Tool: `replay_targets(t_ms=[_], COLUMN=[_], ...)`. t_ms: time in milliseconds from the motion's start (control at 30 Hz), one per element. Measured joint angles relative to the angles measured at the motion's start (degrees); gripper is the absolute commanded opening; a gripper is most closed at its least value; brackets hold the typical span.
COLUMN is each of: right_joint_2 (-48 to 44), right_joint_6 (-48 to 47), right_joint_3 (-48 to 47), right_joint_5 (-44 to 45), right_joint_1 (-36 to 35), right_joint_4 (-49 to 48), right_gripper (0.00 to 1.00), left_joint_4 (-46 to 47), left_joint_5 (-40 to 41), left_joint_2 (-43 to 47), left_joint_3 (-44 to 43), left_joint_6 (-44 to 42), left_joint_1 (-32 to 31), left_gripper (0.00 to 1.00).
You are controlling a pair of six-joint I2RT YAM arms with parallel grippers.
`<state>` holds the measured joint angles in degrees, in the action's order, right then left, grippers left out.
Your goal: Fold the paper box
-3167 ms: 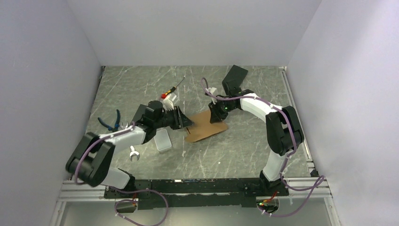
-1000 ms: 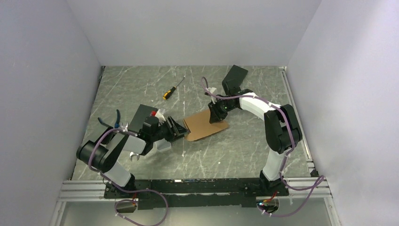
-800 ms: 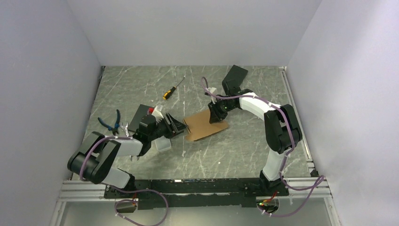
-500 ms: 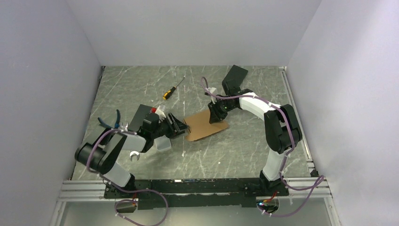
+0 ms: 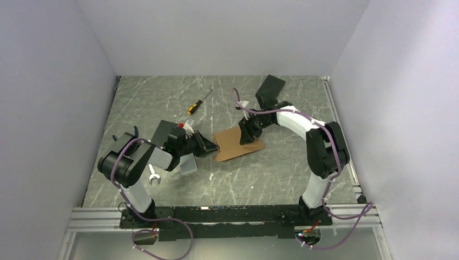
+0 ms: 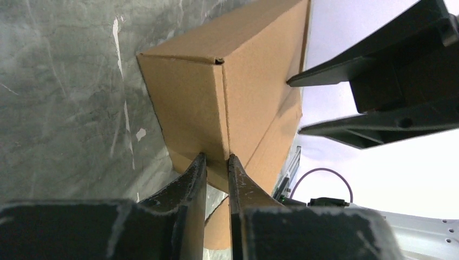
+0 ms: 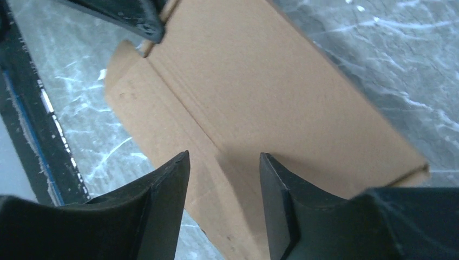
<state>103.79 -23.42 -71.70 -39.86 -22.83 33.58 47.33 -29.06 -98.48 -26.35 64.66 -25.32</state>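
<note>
The paper box (image 5: 238, 143) is a mostly folded tan cardboard box, lying mid-table. In the left wrist view its near flap (image 6: 216, 92) stands folded up. My left gripper (image 5: 210, 147) is at the box's left edge, and its fingers (image 6: 216, 158) are shut at the top edge of that raised flap. My right gripper (image 5: 249, 133) is over the box's far right part. In the right wrist view it is open (image 7: 224, 162), with the fingertips spread just above the cardboard (image 7: 260, 92). I cannot tell whether they touch it.
A grey tin (image 5: 187, 164) and a small wrench (image 5: 153, 177) lie by the left arm. A black slab (image 5: 162, 132) lies behind the left wrist, another (image 5: 269, 85) at the back. A screwdriver (image 5: 199, 101) lies at the back left. Pliers (image 5: 133, 131) are partly hidden.
My left arm has moved down and its gripper is now lower at the box's left edge. The right arm and the box have hardly moved.
</note>
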Motion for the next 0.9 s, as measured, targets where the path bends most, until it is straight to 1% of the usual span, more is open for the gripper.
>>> replay_targets(t_ms=[67,167,233,367,467,567,700,767,833,900], right_joint_2=[-1.1,-4.7,-7.6,-11.7,-11.7,-10.8,-9.6,-8.9,-7.7,-6.3], right_joint_6=[-0.8,-1.2,-0.5,3.7,6.8,9.9,13.1,14.3,15.2,16.1], right_joint_3=[0.0,0.4,1.1,3.5,5.1,6.3,7.3,7.7,7.7,7.7], right_joint_5=[-1.4,-3.5,-4.6,-5.6,-5.1,-3.9,-3.5,-3.5,-3.7,-4.0], right_joint_1=[0.0,0.1,0.8,6.0,10.0,12.4,13.3,13.6,13.8,14.1], right_joint_4=[0.9,1.0,0.0,-5.0,-7.8,-9.4,-11.3,-11.9,-12.2,-12.3], right_gripper=[0.58,0.59,0.63,0.7,0.75,0.76,0.79,0.81,0.84,0.9], left_joint_4=[-0.5,-4.2,-7.2,-12.8,-14.3,-14.7,-16.0,-16.7,-17.4,-18.0], left_joint_5=[0.2,0.9,1.0,1.2,1.2,0.9,0.9,1.1,1.5,1.8], left_joint_2=[0.4,2.5,4.0,6.0,6.3,6.3,8.1,9.8,11.9,13.4], left_joint_3=[0.0,-0.5,-0.8,-2.1,-2.7,-2.8,-2.8,-2.8,-2.8,-2.8], left_joint_6=[-0.4,-1.8,-3.0,-5.4,-6.1,-6.6,-7.0,-7.5,-8.2,-8.7], left_joint_1=[0.0,0.0,-0.1,-0.4,-0.4,-0.4,-0.4,-0.4,-0.4,-0.4], left_gripper=[0.21,0.23,0.26,0.29,0.32,0.4,0.49,0.52,0.55,0.57])
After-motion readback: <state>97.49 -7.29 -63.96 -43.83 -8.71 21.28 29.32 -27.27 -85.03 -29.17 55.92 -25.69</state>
